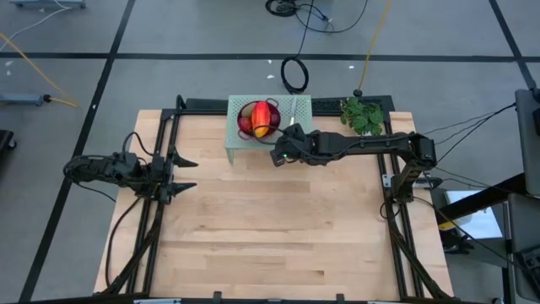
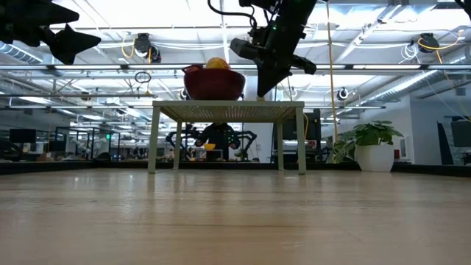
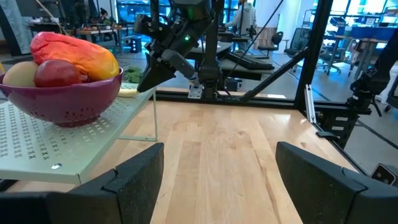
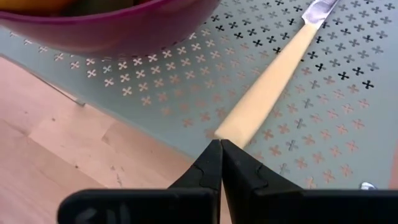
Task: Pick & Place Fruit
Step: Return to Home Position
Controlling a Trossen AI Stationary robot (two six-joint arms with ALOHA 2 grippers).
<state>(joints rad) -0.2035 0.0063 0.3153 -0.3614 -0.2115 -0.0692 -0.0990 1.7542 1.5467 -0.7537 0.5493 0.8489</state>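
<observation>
A purple colander bowl (image 1: 240,123) stands on a small pale-green perforated table (image 1: 299,105) at the far edge. It holds a red-orange-yellow oblong fruit (image 3: 74,53), a dark red ball (image 3: 56,73) and a pale brown oval (image 3: 20,73). A yellow-handled knife (image 4: 273,81) lies flat on the small table beside the bowl. My right gripper (image 4: 219,144) is shut, low over the small table's near right part, with its tips at the end of the knife's handle. My left gripper (image 1: 196,174) hangs open in the air at the table's left side. My right gripper's shut fingertips (image 4: 211,155) stand right at the free end of the knife's handle (image 4: 233,129), slanting down from the near right and at an angle to the handle. Whether they touch the handle I cannot tell. The knife lies flat on the perforated top.
A potted green plant (image 1: 363,114) stands right of the small table at the far edge. The broad wooden tabletop (image 1: 270,228) stretches toward the near edge. Black frame rails (image 1: 392,194) run along both sides.
</observation>
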